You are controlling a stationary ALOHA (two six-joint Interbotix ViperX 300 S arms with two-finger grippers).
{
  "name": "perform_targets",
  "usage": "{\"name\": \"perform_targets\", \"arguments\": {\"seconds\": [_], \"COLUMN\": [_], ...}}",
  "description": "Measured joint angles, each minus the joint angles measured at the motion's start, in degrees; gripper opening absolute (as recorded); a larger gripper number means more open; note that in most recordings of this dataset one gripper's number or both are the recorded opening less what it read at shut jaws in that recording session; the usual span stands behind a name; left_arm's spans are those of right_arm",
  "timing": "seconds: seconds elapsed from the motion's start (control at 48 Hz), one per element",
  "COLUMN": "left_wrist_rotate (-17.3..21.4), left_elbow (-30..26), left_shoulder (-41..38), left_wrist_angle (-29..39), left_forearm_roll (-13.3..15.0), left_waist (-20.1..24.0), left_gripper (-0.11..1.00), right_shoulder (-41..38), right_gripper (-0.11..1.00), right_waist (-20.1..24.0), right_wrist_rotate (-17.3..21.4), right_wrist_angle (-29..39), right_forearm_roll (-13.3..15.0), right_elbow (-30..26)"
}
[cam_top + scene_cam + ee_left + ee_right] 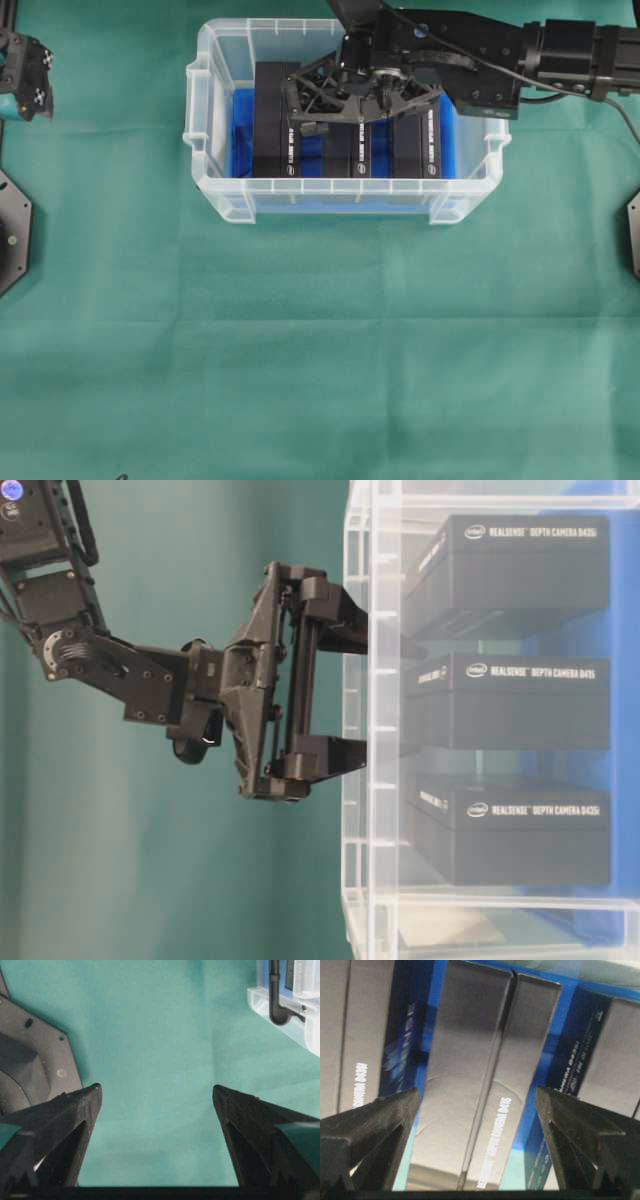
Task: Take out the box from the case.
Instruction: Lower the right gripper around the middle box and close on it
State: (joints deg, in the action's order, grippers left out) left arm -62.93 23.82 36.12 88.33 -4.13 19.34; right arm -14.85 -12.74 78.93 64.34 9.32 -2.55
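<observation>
Right tool (362,100) is over the case (215,180) now, reaching in from the right side of the overhead view, jaws spread wide, gripping nothing. The case sits at the top centre of the green surface (320,350), blue lining (242,130) showing on its bottom. Inside: three black boxes standing on edge, side by side, w/ gaps between them. Left box (275,125), middle box (358,150), right box (418,140), all w/ white lettering on the near faces.

Right wrist view: the two fingertips (395,1110) straddle the middle box (485,1085), one on each side of it, w/ the neighbours at the frame edges. Can't tell if the tips touch it; looks like clear space on both sides.

Table-level view (turned sideways): right tool (345,695) has its two fingers at the case rim (370,720), tips just crossing the clear wall line, pointed at the middle box (520,700). Lettering on the boxes reads as depth camera packaging.

Left tool (25,75) is parked far left in the overhead view, well apart from the case. Left wrist view: jaws spread wide (155,1095), nothing between them but green cloth, a corner of the case (300,1010) at top right.
</observation>
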Motion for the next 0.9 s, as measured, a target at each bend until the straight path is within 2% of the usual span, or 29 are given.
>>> {"name": "perform_targets", "arguments": {"seconds": [0.334,0.73,0.897], "left_wrist_rotate": [0.09,0.0,0.0], "left_elbow": [0.79,1.49,1.58], "left_shoulder": [0.0,0.09,0.09], "left_wrist_angle": [-0.09,-0.18,-0.18], "left_forearm_roll": [-0.09,0.0,0.0], "left_waist": [0.09,0.0,0.09], "left_gripper": [0.91,0.91,0.91], "right_shoulder": [-1.67,-3.78,-3.78], "right_gripper": [0.95,0.95,0.94], "right_waist": [-0.35,-0.35,-0.44], "right_wrist_rotate": [0.0,0.7,2.37], "right_wrist_angle": [-2.81,-2.99,-2.99], "right_forearm_roll": [0.0,0.09,-0.09], "right_elbow": [1.05,1.05,1.05]}}
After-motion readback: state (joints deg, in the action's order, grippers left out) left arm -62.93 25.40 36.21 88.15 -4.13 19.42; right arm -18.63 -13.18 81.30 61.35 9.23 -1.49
